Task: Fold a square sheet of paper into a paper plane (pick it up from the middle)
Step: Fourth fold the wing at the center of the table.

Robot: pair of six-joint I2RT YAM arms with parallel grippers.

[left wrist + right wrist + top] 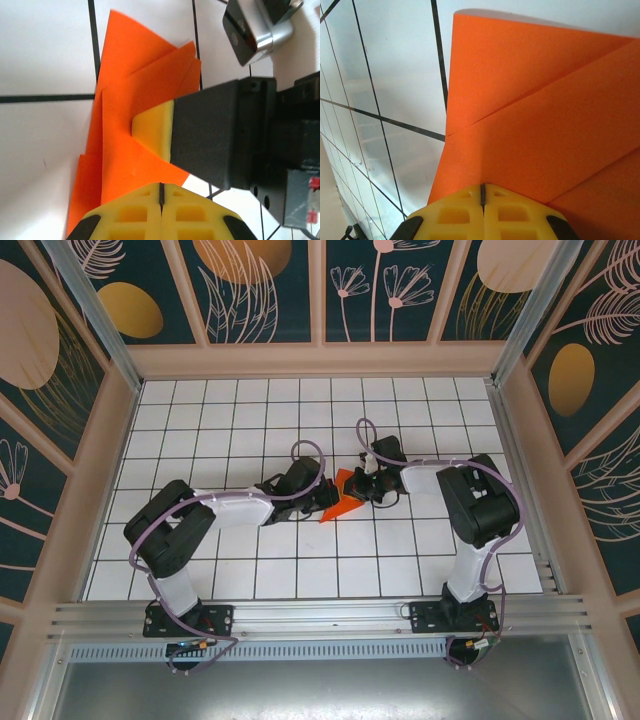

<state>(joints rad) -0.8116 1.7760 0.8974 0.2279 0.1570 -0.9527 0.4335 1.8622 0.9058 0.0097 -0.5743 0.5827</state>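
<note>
paper point(338, 506) on table point(250, 420), left gripper point(322, 492) left, right gripper point(357, 486) right

White gridded table point(250, 570); floral panelled walls point(380, 290); seemingly an aluminium rail point(320, 615) in front.

Overhead; both wrists close on paper point(545, 125)

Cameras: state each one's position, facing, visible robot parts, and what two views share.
Top external: above and behind the bases, facing down at the table; both arms, left gripper and right gripper at the orange paper.
Left wrist: on the left arm, facing the paper past its shut gripper; right gripper reaches in.
Right wrist: on the right arm, past its shut gripper, at the paper.
Shared: wrist views both show folded paper.
</note>
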